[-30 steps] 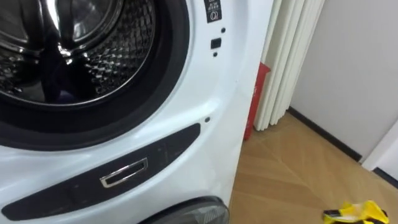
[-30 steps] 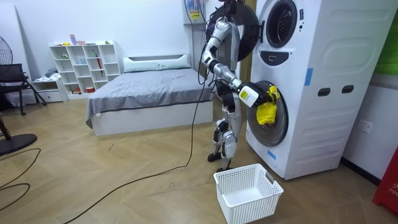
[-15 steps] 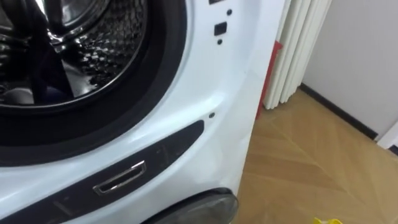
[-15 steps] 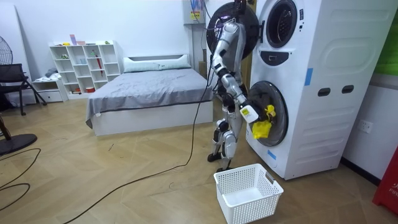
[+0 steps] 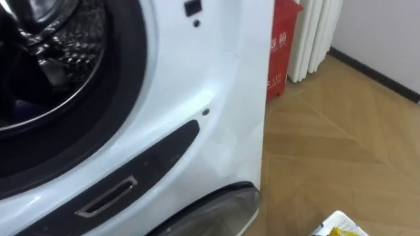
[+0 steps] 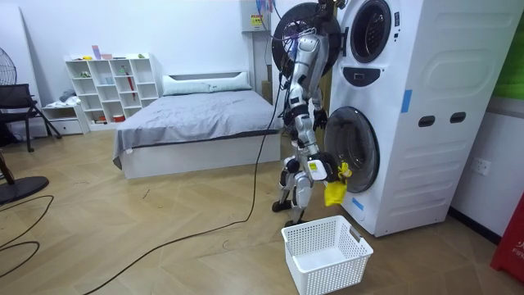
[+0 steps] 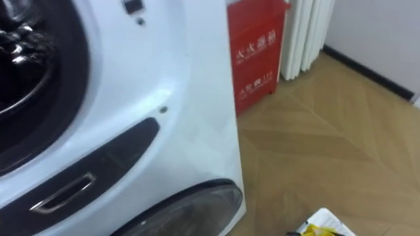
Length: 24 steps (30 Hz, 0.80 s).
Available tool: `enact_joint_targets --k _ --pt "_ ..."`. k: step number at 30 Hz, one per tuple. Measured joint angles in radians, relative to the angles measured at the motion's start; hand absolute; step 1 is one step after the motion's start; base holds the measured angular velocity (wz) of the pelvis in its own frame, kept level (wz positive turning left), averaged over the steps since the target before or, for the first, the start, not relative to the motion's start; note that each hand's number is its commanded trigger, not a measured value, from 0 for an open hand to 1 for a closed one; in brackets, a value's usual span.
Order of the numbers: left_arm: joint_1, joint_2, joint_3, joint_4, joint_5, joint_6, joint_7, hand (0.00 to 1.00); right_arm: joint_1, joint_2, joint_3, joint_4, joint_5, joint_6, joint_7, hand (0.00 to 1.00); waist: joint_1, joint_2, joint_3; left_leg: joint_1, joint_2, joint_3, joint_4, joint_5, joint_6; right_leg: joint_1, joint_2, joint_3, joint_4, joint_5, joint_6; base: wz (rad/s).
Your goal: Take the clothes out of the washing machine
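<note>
Standing at the front of the washing machine (image 6: 409, 123), the robot hangs its right hand (image 6: 318, 169) low beside the lower door (image 5: 216, 210). Its fingers are closed on a yellow cloth (image 6: 334, 193), which dangles above the white basket (image 6: 315, 274) on the floor. The open drum (image 5: 52, 59) sits to the left, and a red box (image 5: 282, 39) stands far right beside the machine.
</note>
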<state>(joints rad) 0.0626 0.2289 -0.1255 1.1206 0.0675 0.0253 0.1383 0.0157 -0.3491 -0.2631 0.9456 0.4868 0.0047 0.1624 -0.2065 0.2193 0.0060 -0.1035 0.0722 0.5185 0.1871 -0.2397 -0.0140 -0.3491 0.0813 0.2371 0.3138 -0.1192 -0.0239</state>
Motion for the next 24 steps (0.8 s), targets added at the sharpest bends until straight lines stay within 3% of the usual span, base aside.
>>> enact_joint_targets --k 5,12,16,17,19,24 --pt "-0.009 -0.008 -0.018 -0.001 -0.039 -0.008 -0.001 0.0 -0.022 -0.002 0.008 0.055 -0.005 -0.028 -0.044 1.0 -0.001 0.02 0.005 -0.018 -0.019 -0.004 0.0 0.008 0.01 -0.044 -0.011 0.005 0.037 -0.016 0.008 -0.05" --pt "-0.01 -0.02 -0.04 -0.013 -0.077 -0.012 -0.001 0.0 -0.037 -0.003 0.008 0.064 0.001 -0.048 -0.116 1.0 -0.002 0.044 -0.0024 -0.042 -0.049 -0.005 0.0 0.018 0.026 -0.097 -0.027 0.01 0.089 -0.027 0.021 -0.05" --pt "-0.012 -0.022 -0.057 -0.009 -0.094 -0.031 0.004 0.0 -0.038 -0.003 0.008 0.064 0.009 -0.064 -0.152 1.0 -0.003 0.054 -0.002 -0.043 -0.06 -0.005 -0.001 0.022 0.033 -0.105 -0.034 0.014 0.104 -0.03 0.027 0.0" --pt "-0.014 -0.023 -0.06 -0.009 -0.101 -0.032 0.004 0.0 -0.038 -0.003 0.007 0.064 0.011 -0.066 -0.156 0.74 -0.004 0.056 -0.0017 -0.043 -0.061 -0.005 -0.001 0.023 0.034 -0.106 -0.034 0.014 0.105 -0.03 0.028 0.0" --pt "-0.022 -0.03 -0.067 -0.005 -0.116 -0.032 0.005 0.0 -0.042 -0.005 0.004 0.064 0.01 -0.071 -0.169 0.0 -0.004 0.065 -0.0004 -0.045 -0.069 -0.005 -0.008 0.026 0.04 -0.112 -0.039 0.019 0.109 -0.032 0.032 0.0" --pt "-0.025 -0.032 -0.078 -0.005 -0.117 -0.032 0.006 0.0 -0.044 -0.012 0.005 0.066 0.014 -0.079 -0.183 0.0 -0.007 0.065 0.0014 -0.048 -0.08 -0.005 -0.011 0.03 0.045 -0.126 -0.046 0.025 0.127 -0.036 0.038 0.0"
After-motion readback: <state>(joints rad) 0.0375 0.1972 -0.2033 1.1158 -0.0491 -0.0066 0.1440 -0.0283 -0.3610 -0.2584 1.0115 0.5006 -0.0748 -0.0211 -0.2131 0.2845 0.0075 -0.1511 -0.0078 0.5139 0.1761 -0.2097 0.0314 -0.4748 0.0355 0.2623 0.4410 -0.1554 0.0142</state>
